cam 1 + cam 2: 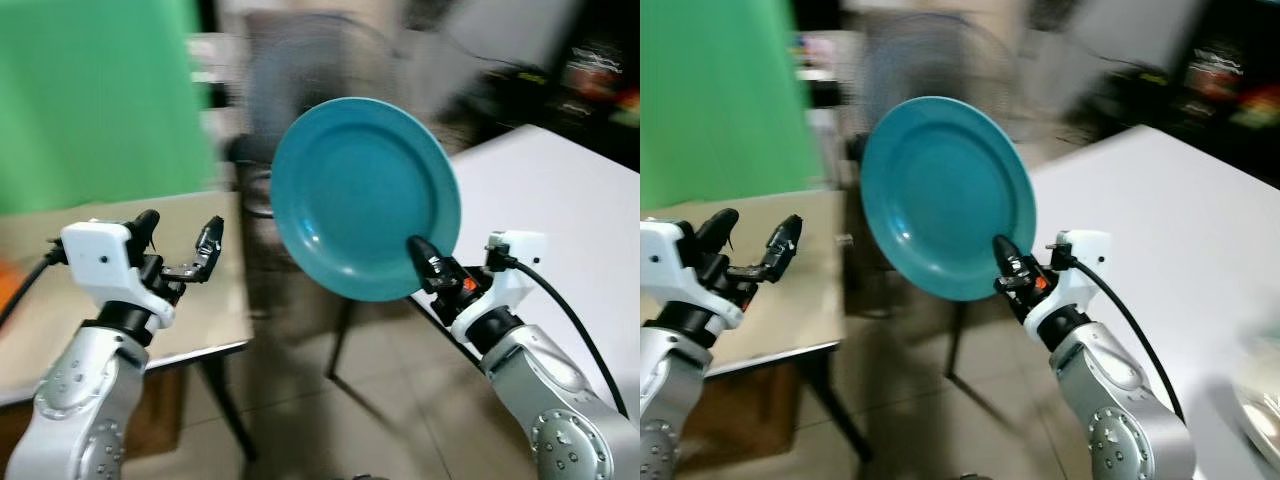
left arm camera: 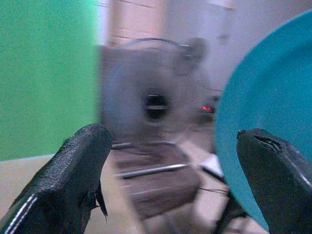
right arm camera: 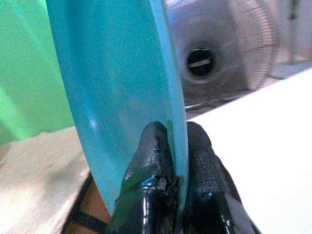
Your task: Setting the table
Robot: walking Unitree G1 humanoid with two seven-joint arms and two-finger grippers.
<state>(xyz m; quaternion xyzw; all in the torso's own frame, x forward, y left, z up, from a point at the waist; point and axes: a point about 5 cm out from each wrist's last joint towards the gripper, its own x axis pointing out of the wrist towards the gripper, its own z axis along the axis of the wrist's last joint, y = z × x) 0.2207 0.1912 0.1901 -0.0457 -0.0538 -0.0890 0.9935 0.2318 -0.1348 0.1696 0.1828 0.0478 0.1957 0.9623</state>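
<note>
A teal plate point(image 1: 360, 190) stands nearly upright in the air, held by its lower rim. My right gripper point(image 1: 424, 256) is shut on that rim, one finger on each face of the plate point(image 3: 122, 87). The plate hangs over the gap between a beige table point(image 1: 210, 300) on my left and a white table point(image 1: 560, 220) on my right. My left gripper point(image 1: 180, 235) is open over the beige table, left of the plate, holding nothing. In the left wrist view the plate's edge point(image 2: 263, 126) sits beside one fingertip point(image 2: 273, 170).
A standing fan point(image 1: 320, 70) is behind the plate, past the gap. A green wall point(image 1: 90, 100) rises behind the beige table. Something pale and round point(image 1: 1260, 400) lies on the white table at the far right. Tiled floor point(image 1: 370, 420) shows between the tables.
</note>
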